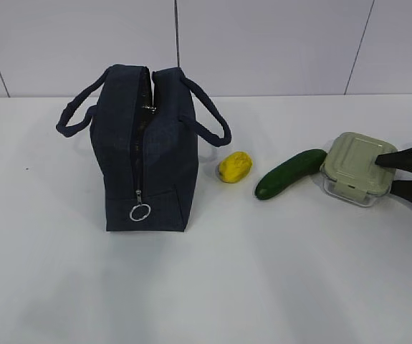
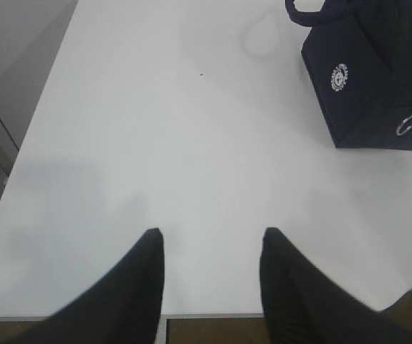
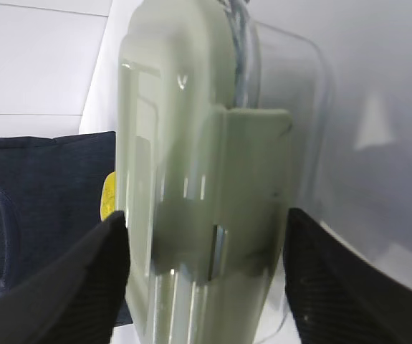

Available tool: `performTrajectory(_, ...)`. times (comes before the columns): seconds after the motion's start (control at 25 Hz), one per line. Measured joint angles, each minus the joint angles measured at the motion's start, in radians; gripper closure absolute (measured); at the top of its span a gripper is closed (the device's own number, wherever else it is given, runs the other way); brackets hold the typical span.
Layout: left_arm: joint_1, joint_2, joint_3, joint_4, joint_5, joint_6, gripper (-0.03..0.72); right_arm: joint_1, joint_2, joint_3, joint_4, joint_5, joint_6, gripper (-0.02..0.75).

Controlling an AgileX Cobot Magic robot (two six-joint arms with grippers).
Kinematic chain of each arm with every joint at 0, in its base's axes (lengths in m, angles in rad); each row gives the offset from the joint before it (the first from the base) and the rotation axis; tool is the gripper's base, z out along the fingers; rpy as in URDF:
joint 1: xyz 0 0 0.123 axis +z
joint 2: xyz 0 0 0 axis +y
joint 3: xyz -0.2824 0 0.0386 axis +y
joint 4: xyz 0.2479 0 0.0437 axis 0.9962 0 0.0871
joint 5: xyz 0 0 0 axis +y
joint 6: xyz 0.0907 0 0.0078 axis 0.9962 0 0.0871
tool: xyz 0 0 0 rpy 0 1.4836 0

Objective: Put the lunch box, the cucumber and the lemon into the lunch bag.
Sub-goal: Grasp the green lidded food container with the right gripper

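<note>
A white table (image 1: 206, 287) carries everything. On its left part stands the lunch bag (image 1: 145, 150), upright, with the zipper partly open at the top. Just to the right of the bag lies the lemon (image 1: 235, 167). Next comes the cucumber (image 1: 290, 173), lying at a slant. Its far end touches the lunch box (image 1: 358, 168), which sits near the right edge.

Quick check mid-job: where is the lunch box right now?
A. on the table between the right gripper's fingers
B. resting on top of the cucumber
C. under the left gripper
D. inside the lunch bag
A: the lunch box sits on the table with the right gripper straddling its edge.
</note>
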Motion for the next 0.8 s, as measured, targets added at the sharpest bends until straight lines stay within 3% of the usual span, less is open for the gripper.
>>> performTrajectory(0.24, 0.000, 0.000, 0.000, 0.000, 0.000, 0.000, 0.371, 0.000, 0.000, 0.000, -0.001, -0.005, 0.002, 0.303)
performTrajectory(0.8, 0.000, 0.000, 0.000, 0.000, 0.000, 0.000, 0.371, 0.000, 0.001, 0.000, -0.002, -0.007, 0.002, 0.315)
